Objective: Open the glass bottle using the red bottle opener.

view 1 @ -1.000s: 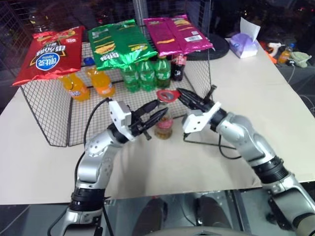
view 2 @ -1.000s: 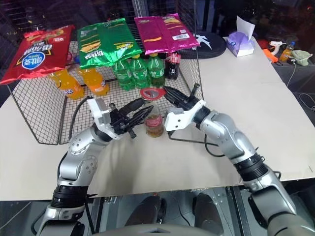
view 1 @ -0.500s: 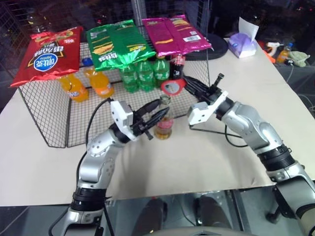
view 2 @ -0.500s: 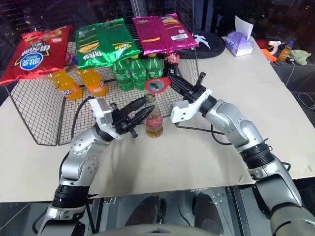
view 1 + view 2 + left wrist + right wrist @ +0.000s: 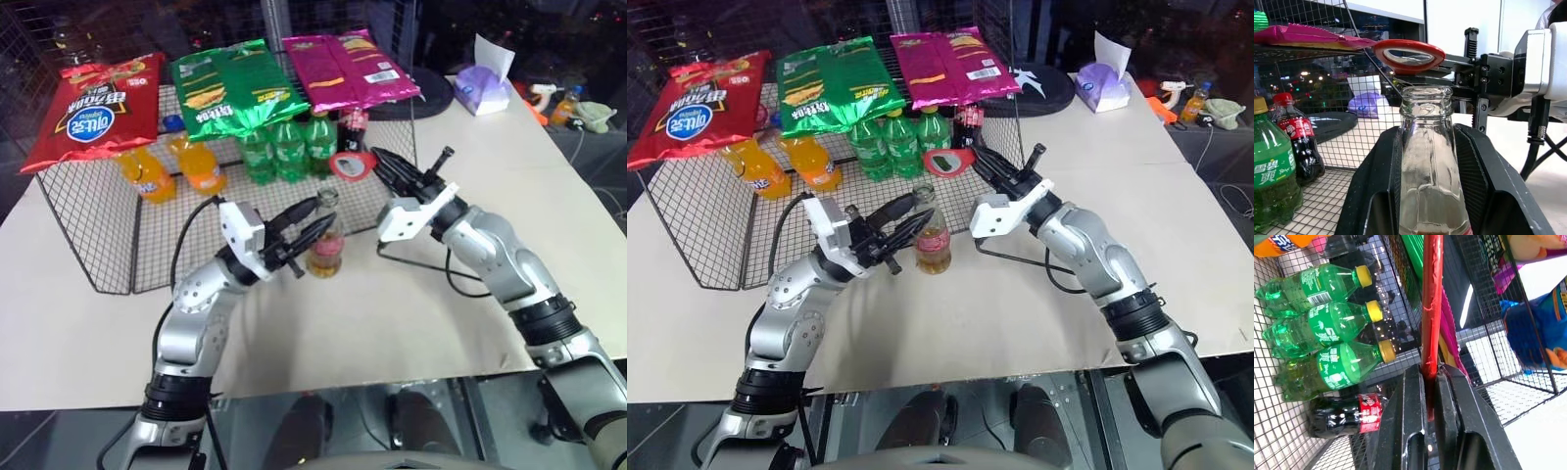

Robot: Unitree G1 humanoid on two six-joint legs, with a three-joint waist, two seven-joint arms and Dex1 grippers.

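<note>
The glass bottle (image 5: 325, 251) stands on the pale table in front of the wire rack, with amber drink low in it and a red label band. My left gripper (image 5: 315, 223) is shut on the glass bottle, its black fingers (image 5: 1476, 171) flanking the neck (image 5: 1426, 147). The bottle's mouth is bare in the left wrist view. The red bottle opener (image 5: 347, 164) hangs above and just behind the bottle's top, apart from it. My right gripper (image 5: 378, 163) is shut on its handle, and in the right wrist view the red bottle opener (image 5: 1431, 308) runs edge-on out from between the fingers.
A wire rack (image 5: 88, 230) at the back left holds orange bottles (image 5: 176, 171), green bottles (image 5: 289, 147) and a small cola bottle (image 5: 355, 125). Red (image 5: 98, 108), green (image 5: 230, 88) and pink (image 5: 358, 69) snack bags lie on top of it. A tissue pack (image 5: 485, 88) sits at the back right.
My right gripper has lifted the opener off the bottle's top and drawn it up and back to the right. The left gripper and the bottle have stayed put.
</note>
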